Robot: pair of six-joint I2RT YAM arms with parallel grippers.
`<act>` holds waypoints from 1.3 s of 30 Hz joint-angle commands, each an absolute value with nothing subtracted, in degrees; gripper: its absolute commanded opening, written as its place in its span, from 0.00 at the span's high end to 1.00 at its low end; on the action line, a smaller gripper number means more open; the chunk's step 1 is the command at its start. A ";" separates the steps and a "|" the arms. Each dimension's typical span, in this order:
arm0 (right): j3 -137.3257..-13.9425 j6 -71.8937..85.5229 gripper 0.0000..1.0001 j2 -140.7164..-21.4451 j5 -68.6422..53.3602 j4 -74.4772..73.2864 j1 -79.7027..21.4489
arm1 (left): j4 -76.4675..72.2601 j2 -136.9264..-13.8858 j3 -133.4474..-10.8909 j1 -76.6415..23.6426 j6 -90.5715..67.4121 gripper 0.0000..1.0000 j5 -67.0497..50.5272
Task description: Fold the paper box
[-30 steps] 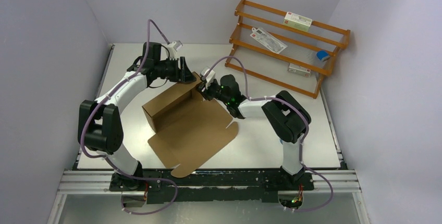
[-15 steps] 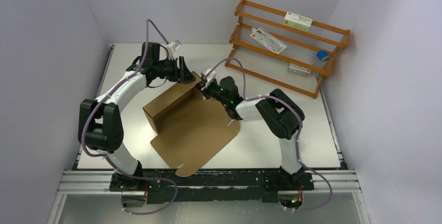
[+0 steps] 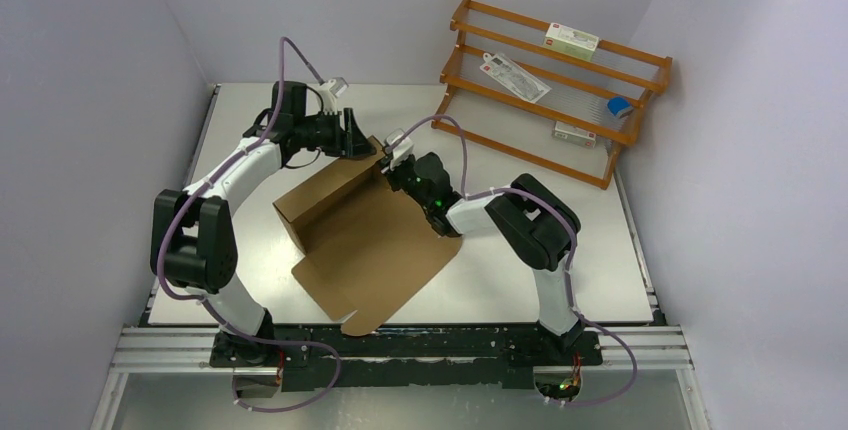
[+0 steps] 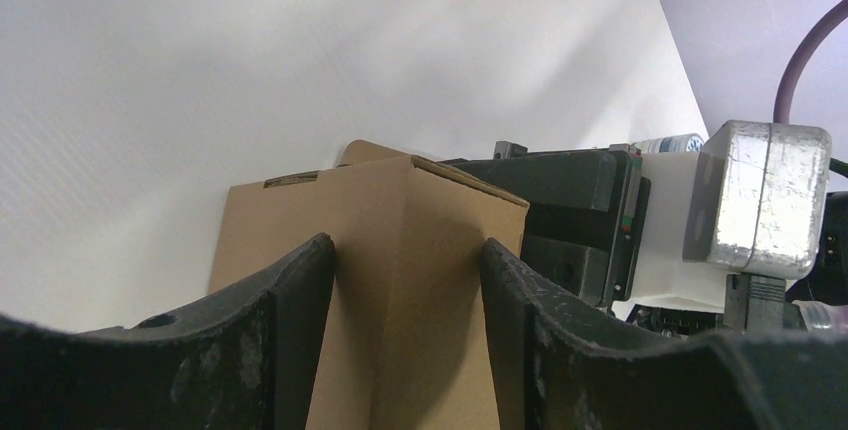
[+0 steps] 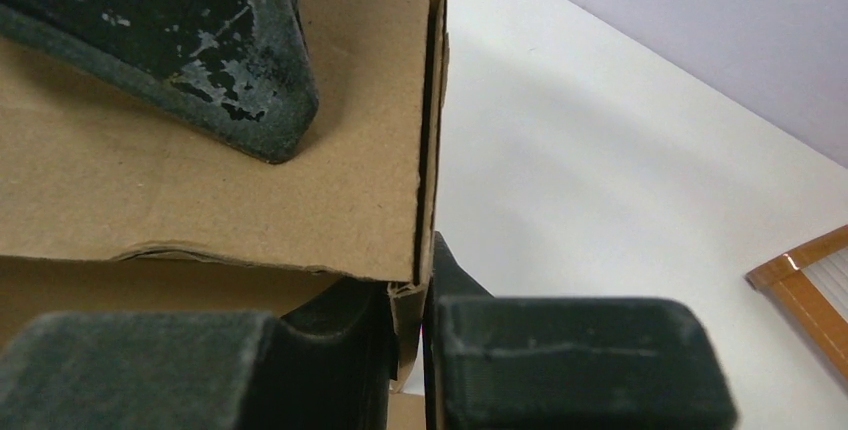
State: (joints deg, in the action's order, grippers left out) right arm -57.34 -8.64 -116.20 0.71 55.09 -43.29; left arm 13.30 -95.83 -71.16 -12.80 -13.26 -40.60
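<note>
The paper box is a brown cardboard sheet in the middle of the table, with one long wall folded up at its far-left side and the wide lid panel lying flat towards me. My left gripper is at the wall's far corner. In the left wrist view it is open, with its fingers astride that corner. My right gripper is at the same corner from the right. In the right wrist view it is shut on a thin cardboard flap edge. One left finger rests on the wall's face there.
An orange wooden rack stands at the back right, holding white cartons, a flat packet and a small blue tin. Purple cables loop over both arms. Walls close in on the left and right of the white table.
My right arm has turned a little at the box's corner. The flat lid panel has slid slightly right. My left gripper has hardly moved.
</note>
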 commanded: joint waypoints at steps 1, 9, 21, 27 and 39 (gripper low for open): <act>-57.21 -8.46 0.91 -116.19 9.20 62.65 -42.25 | 19.87 -98.17 -68.33 -13.22 -13.33 0.41 -42.85; -57.68 -0.83 0.89 -116.45 10.97 63.94 -42.27 | 19.51 -98.24 -68.03 -13.20 -13.78 0.42 -43.35; -54.41 0.49 0.59 -113.07 4.48 65.31 -42.16 | 23.63 -96.06 -70.63 -12.98 -10.65 0.41 -31.65; -52.77 -2.02 0.50 -110.74 1.85 61.09 -42.17 | 23.56 -93.27 -72.33 -12.57 -9.58 0.39 -28.77; -50.52 4.39 0.29 -98.21 2.47 39.53 -42.14 | 28.15 -82.13 -79.33 -14.89 -3.89 0.02 -11.39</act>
